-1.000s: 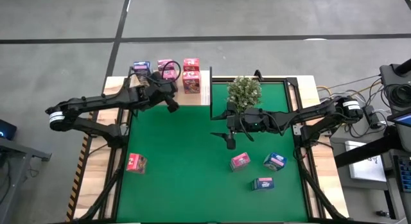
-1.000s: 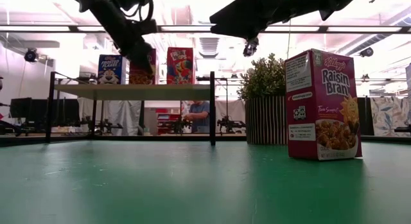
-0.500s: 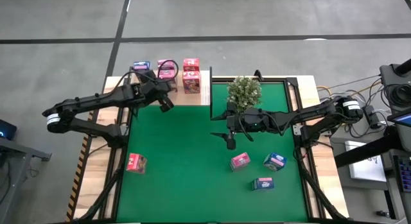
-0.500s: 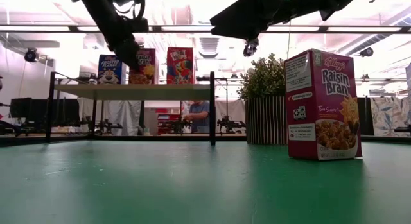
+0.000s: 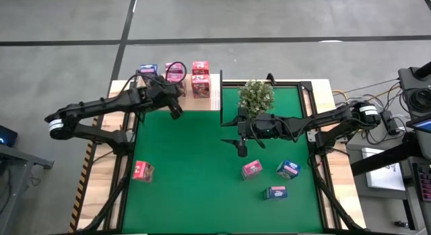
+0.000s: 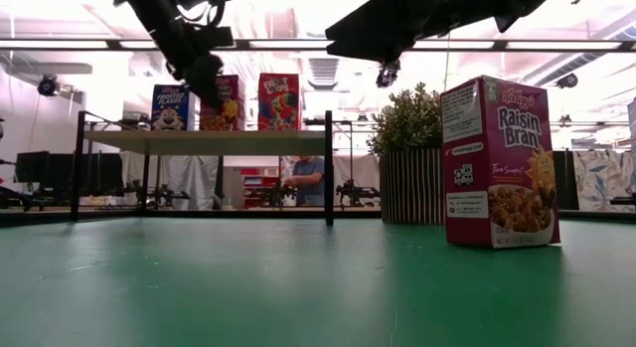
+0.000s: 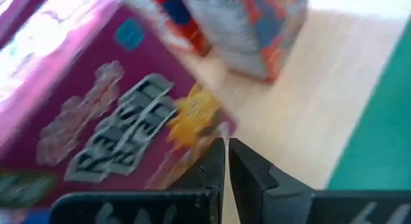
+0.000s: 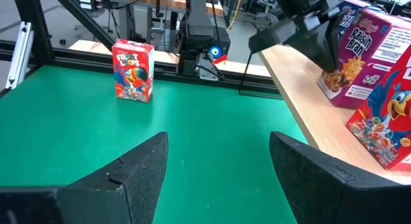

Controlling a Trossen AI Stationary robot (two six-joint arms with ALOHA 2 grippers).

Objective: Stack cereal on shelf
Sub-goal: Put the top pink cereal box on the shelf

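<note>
Withdrawing from the shelf (image 5: 202, 102), the left pincer (image 5: 174, 112) is seen closed and empty, now clear of the pink cereal box (image 5: 174, 75) it covered a second ago. That box is left standing on the shelf between a blue box (image 5: 147, 71) and a red pair (image 5: 200, 80), one behind the other. The right pincer (image 5: 242, 150) is held open, unmoved, above the green mat (image 5: 195, 174); four boxes remain unshelved.

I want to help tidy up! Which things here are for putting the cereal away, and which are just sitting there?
For the job:
- cereal boxes on the shelf
- loose cereal boxes on the mat
- wooden shelf
- left gripper, shut, beside the shelf
- right gripper, open, above the mat

Just sitting there:
- potted plant
- green mat
</note>
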